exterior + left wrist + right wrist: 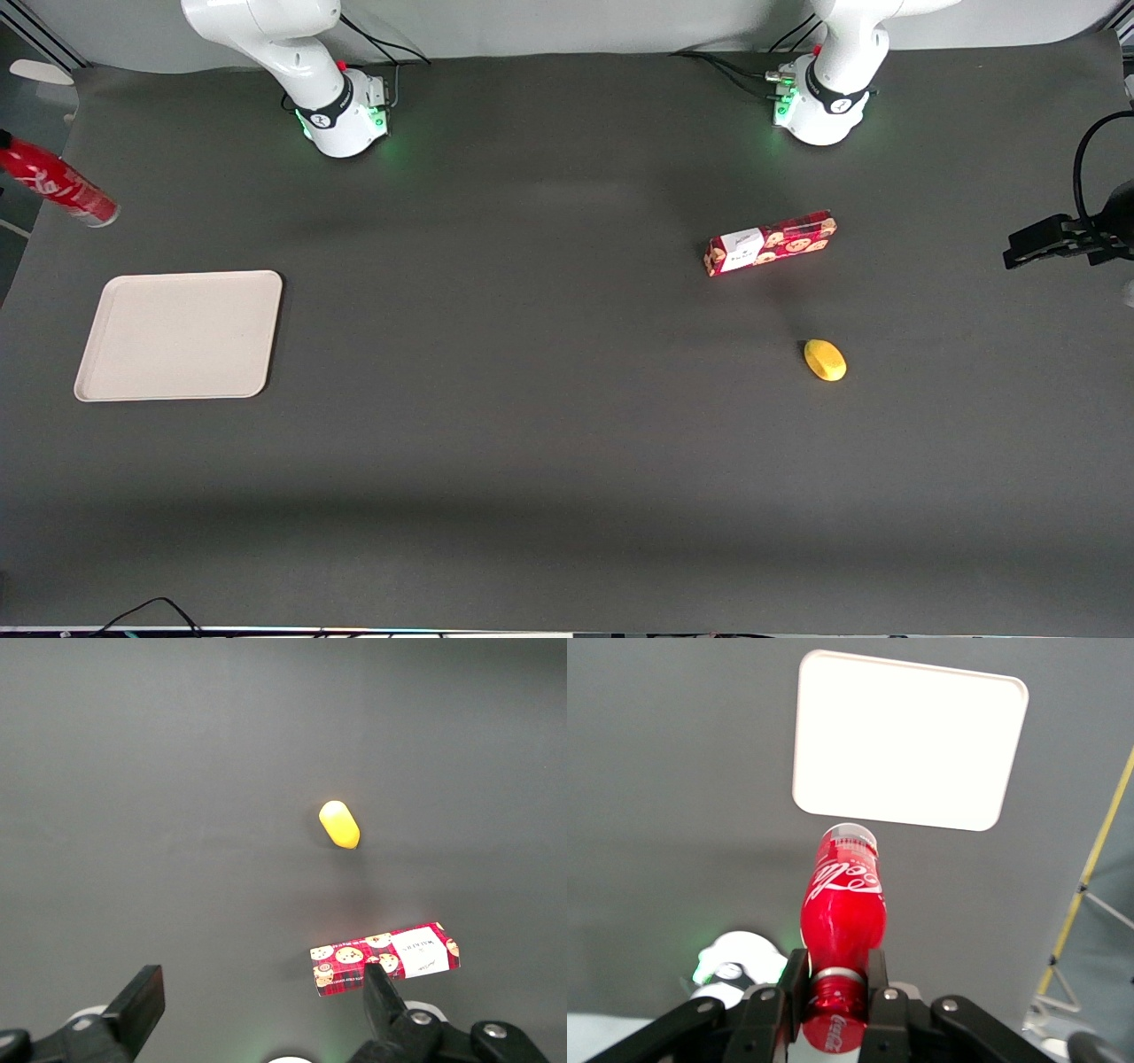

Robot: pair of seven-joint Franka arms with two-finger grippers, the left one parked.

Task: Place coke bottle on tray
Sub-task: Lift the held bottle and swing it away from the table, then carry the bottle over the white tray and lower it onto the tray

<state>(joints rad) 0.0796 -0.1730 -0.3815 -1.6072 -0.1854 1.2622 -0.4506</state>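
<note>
The coke bottle (843, 904) is red with white script lettering and a red cap. My right gripper (833, 979) is shut on its neck, just under the cap, and the bottle's base points toward the tray (908, 740). In the front view the bottle (58, 186) hangs tilted in the air at the working arm's end of the table, farther from the camera than the tray (182, 335). The gripper itself is out of the front view. The cream tray lies flat on the grey table with nothing on it.
A red cookie box (769, 243) and a yellow fruit (825, 360) lie toward the parked arm's end; both show in the left wrist view, box (383, 958) and fruit (339, 824). A yellow strip runs along the table edge near the bottle.
</note>
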